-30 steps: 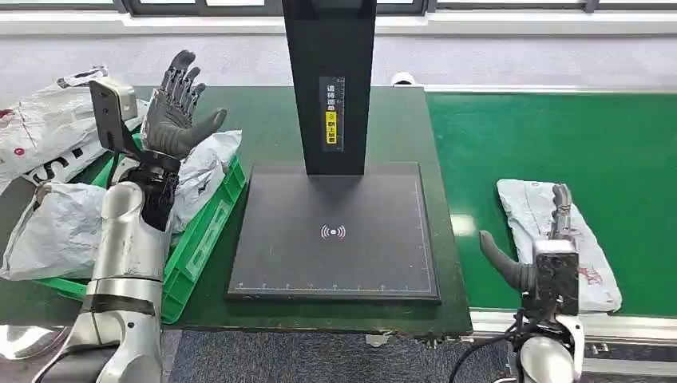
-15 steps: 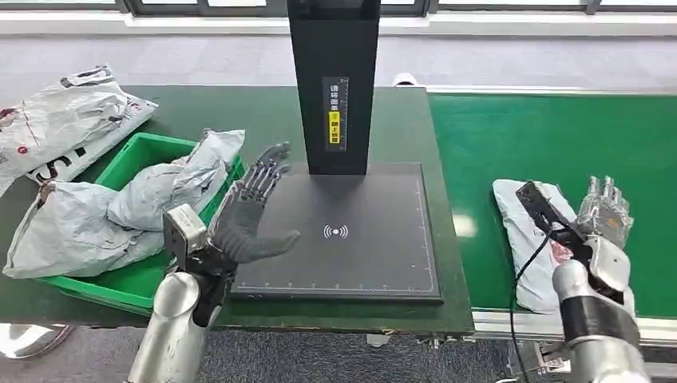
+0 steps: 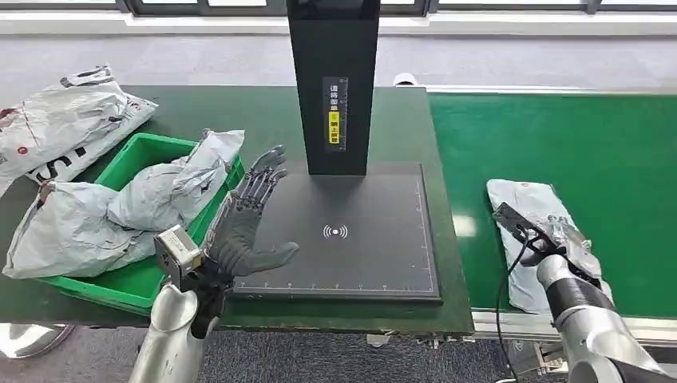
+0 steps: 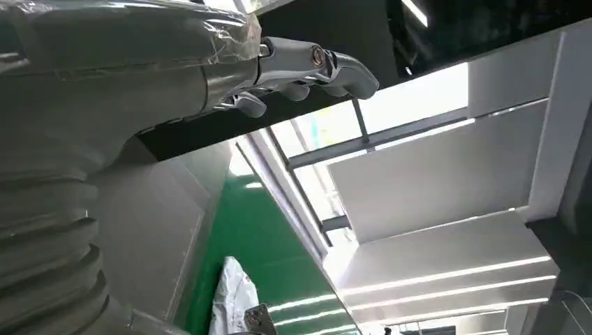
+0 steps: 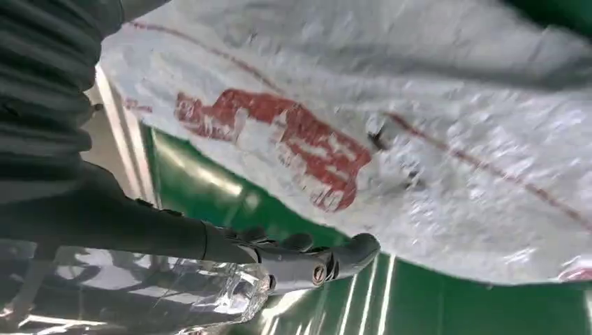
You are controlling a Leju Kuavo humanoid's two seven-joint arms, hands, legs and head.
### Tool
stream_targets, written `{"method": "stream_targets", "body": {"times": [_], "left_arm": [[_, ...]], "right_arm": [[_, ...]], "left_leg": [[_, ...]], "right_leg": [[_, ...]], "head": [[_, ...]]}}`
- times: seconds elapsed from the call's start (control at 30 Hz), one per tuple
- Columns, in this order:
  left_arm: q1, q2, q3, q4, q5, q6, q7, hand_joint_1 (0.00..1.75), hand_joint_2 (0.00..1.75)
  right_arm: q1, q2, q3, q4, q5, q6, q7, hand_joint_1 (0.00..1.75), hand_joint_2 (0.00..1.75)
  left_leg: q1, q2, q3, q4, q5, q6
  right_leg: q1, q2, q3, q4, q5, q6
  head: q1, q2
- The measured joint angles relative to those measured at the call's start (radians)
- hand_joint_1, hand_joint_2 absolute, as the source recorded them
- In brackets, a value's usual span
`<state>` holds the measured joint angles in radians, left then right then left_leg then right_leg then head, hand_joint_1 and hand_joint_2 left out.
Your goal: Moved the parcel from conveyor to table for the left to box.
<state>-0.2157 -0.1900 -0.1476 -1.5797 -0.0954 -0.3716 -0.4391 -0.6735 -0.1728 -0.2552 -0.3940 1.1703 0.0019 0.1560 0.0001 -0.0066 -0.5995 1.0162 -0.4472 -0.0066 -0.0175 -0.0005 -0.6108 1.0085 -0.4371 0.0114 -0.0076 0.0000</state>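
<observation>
Now: Right Hand on the Conveyor Parcel

Smooth green conveyor belt (image 3: 559, 136) carries a crinkled grey plastic mailer parcel (image 3: 523, 209) with red print. The matte black square scanner pad (image 3: 339, 231) lies on the dark green surface (image 3: 255, 120). The left hand (image 3: 243, 227) hovers, fingers spread, released. The right hand (image 3: 563, 235) rests on the parcel; grasp unclear.

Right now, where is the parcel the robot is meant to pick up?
In the head view the parcel lies on the green conveyor at the right, just beyond the black scanner pad, with the right hand over it.
</observation>
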Motion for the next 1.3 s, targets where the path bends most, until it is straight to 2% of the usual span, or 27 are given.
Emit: {"method": "stream_targets", "body": {"times": [0.13, 0.37, 0.53, 0.73, 0.93, 0.97, 1.0, 1.13, 1.3], "left_arm": [[0.0, 0.0, 0.0, -0.003, -0.032, 0.006, -0.019, 0.0, 1.75], [0.006, 0.0, 0.0, -0.003, -0.053, 0.01, -0.04, 0.0, 1.75], [0.015, 0.0, -0.001, 0.0, -0.076, 0.011, -0.063, 0.0, 1.75], [0.02, 0.0, -0.002, 0.001, -0.077, 0.011, -0.066, 0.0, 1.75], [0.02, 0.0, -0.002, 0.006, -0.077, 0.005, -0.067, 0.0, 1.75], [0.02, 0.0, -0.002, 0.007, -0.077, 0.005, -0.067, 0.0, 1.75], [0.02, 0.0, -0.002, 0.009, -0.077, 0.005, -0.067, 0.0, 1.75], [0.02, 0.0, -0.002, 0.011, -0.075, 0.005, -0.067, 0.0, 1.75], [0.02, 0.0, -0.002, 0.011, -0.072, 0.01, -0.064, 0.0, 1.75]], "right_arm": [[-0.002, 0.015, 0.0, 0.031, -0.035, 0.029, -0.06, 0.0, 1.75], [-0.001, 0.033, 0.0, 0.058, -0.071, 0.066, -0.103, 0.0, 1.75], [0.01, 0.046, 0.0, 0.077, -0.02, 0.116, -0.006, 0.0, 1.75], [0.009, 0.053, 0.001, 0.085, 0.002, 0.126, 0.026, 0.0, 1.75], [-0.012, 0.055, 0.045, 0.088, 0.095, 0.203, 0.126, 0.0, 1.75], [-0.015, 0.055, 0.058, 0.089, 0.113, 0.216, 0.142, 0.05, 1.75], [-0.017, 0.055, 0.07, 0.089, 0.124, 0.225, 0.152, 1.75, 1.75], [-0.021, 0.054, 0.107, 0.089, 0.158, 0.246, 0.176, 1.75, 1.75], [-0.021, 0.05, 0.128, 0.089, 0.171, 0.214, 0.192, 1.75, 1.75]], "left_leg": [[0.0, 0.0, 0.0, 0.0, 0.0, 0.0], [0.0, 0.0, 0.0, 0.0, 0.0, 0.0], [0.0, 0.0, 0.0, 0.0, 0.0, 0.0], [0.0, 0.0, 0.0, 0.0, 0.0, 0.0], [0.0, 0.0, 0.002, 0.0, 0.0, 0.0], [0.0, 0.0, 0.002, 0.0, 0.0, 0.0], [0.0, 0.0, 0.002, 0.001, 0.0, 0.0], [0.0, 0.0, 0.002, 0.001, 0.0, 0.0], [0.0, 0.0, 0.002, 0.001, 0.0, 0.0]], "right_leg": [[0.0, 0.0, 0.0, 0.0, 0.0, 0.0], [0.0, 0.0, 0.0, 0.0, 0.0, 0.0], [0.0, 0.0, 0.0, 0.0, 0.0, 0.0], [0.0, 0.0, 0.0, 0.0, 0.0, 0.0], [0.0, -0.001, 0.001, 0.0, 0.0, 0.0], [0.0, -0.001, 0.002, 0.0, 0.0, 0.0], [0.0, -0.001, 0.002, 0.0, 0.0, 0.0], [0.0, -0.001, 0.002, 0.0, 0.0, 0.0], [0.0, -0.001, 0.002, 0.0, 0.0, 0.0]], "head": [[0.0, 0.0], [0.0, 0.0], [0.0, 0.0], [0.0, 0.0], [0.0, 0.0], [0.0, 0.0], [0.0, 0.0], [0.0, 0.0], [0.0, 0.0]]}}
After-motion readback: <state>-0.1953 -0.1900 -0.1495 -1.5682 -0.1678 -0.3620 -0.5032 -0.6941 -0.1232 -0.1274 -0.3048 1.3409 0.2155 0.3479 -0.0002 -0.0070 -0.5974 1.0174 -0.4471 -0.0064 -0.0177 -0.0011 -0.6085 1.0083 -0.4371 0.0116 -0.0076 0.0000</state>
